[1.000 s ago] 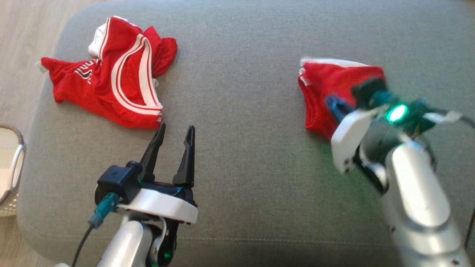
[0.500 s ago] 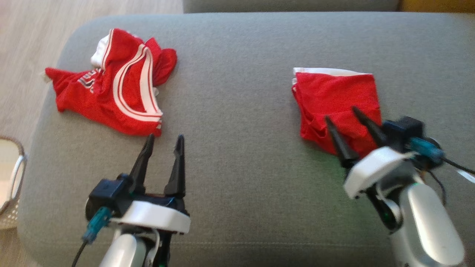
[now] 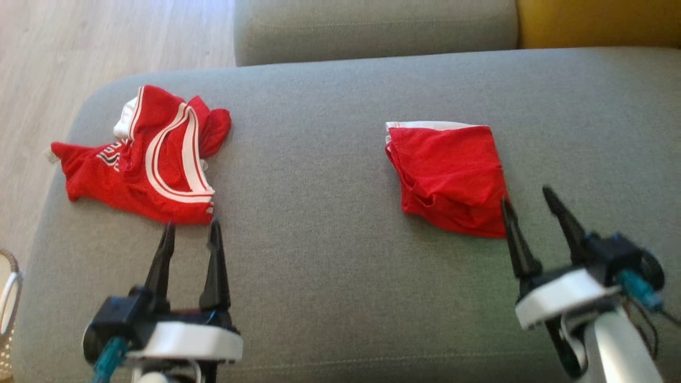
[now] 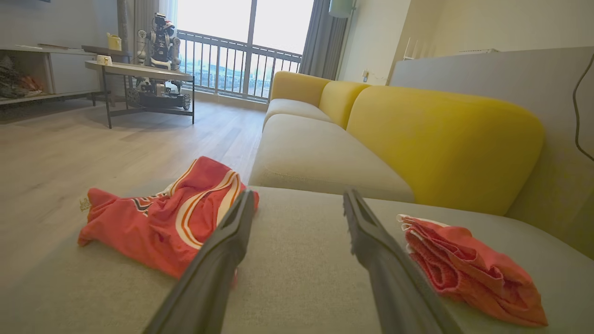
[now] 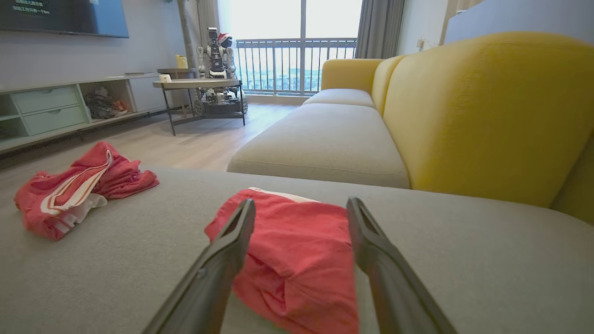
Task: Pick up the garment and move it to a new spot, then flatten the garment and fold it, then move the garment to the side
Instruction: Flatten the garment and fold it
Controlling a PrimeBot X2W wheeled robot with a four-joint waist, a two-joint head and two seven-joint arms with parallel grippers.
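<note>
- Folded red garment (image 3: 449,178): lies flat on grey cushion (image 3: 319,276), right half, nearer far edge than near edge. White band along its far side.
- Right claw (image 3: 525,195): fingers apart, gripping nothing. Tips at garment's near right corner; contact cannot be told.
- Left claw (image 3: 191,226): fingers apart, empty. Tips just short of crumpled red-and-white jersey (image 3: 143,170), which lies toward cushion's far left corner.
- The 2 red items sit well apart.
- Wicker basket (image 3: 8,298) just off cushion's left edge.
</note>
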